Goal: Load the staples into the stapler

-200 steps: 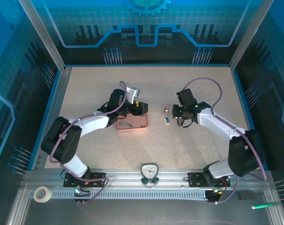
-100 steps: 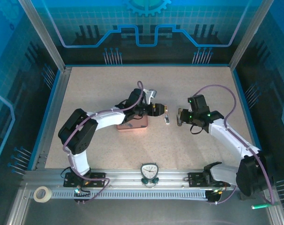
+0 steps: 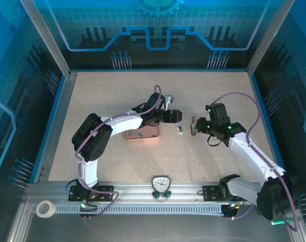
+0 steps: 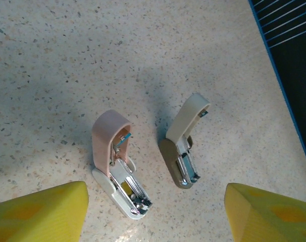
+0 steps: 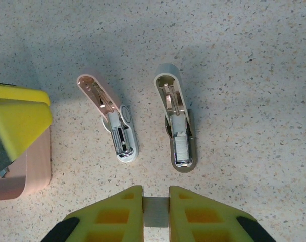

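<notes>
Flanking the opened stapler (image 3: 179, 124) from both sides, one arm free to steady it and one carrying the load.

From above, the left gripper (image 3: 175, 117) hangs just over the stapler, right of the pink tray (image 3: 142, 133). Its wrist view shows its fingers (image 4: 42, 212) spread wide on nothing, and the stapler's pink lid flipped up beside a beige stapler (image 4: 186, 146), also open. The right wrist view shows the right gripper (image 5: 156, 196) pinched on a grey strip, apparently the staples (image 5: 156, 212), just short of the exposed channels.

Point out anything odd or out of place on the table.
Nothing looks spilled or broken. One oddity: two mini staplers lie side by side, the pink-and-white stapler and a beige stapler, both hinged open, so which gets loaded is unclear.
</notes>
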